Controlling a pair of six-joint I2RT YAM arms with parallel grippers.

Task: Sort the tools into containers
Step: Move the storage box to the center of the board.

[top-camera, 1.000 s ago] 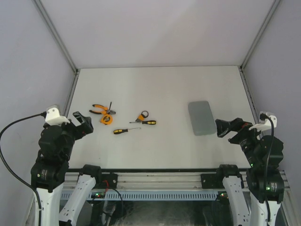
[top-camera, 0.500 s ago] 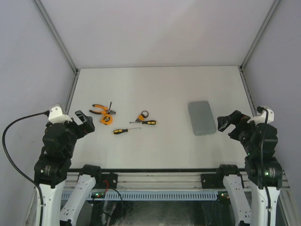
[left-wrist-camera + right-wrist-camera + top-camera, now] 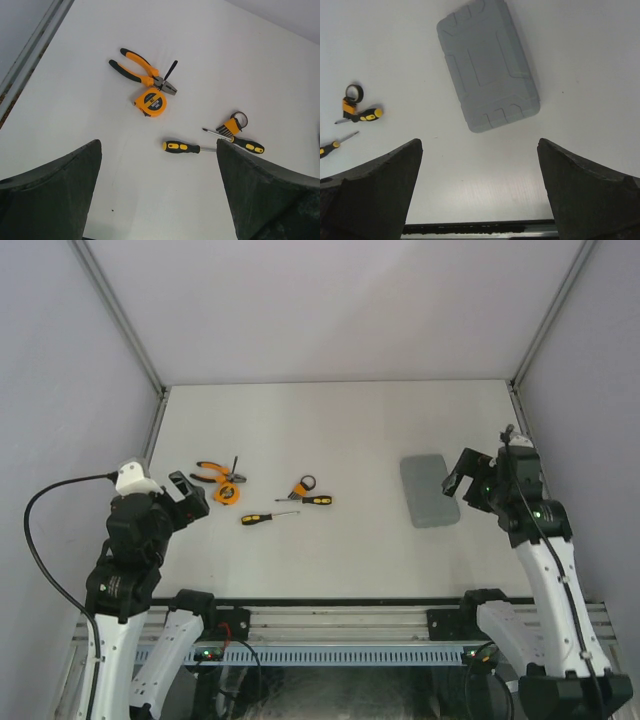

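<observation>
On the left of the table lie the tools: orange-handled pliers [image 3: 213,474] [image 3: 137,70], a round orange tape measure [image 3: 227,494] [image 3: 153,101], two yellow-and-black screwdrivers [image 3: 262,518] [image 3: 314,500] and a small hex-key set [image 3: 302,485] [image 3: 231,125] with a ring. The container, a closed flat grey case [image 3: 429,490] [image 3: 487,65], lies on the right. My left gripper [image 3: 190,502] [image 3: 159,145] hovers open and empty, near-left of the tools. My right gripper [image 3: 460,480] [image 3: 480,142] is open and empty, above the table just right of the case.
A thin black rod [image 3: 171,70] lies against the pliers' nose. Pale walls and metal frame posts [image 3: 150,425] close in the table on three sides. A metal rail [image 3: 330,618] runs along the near edge between the arm bases.
The right arm has come down and swung in from the near right edge toward the case. The left arm has shifted slightly toward the tools. Both grippers stayed open.
</observation>
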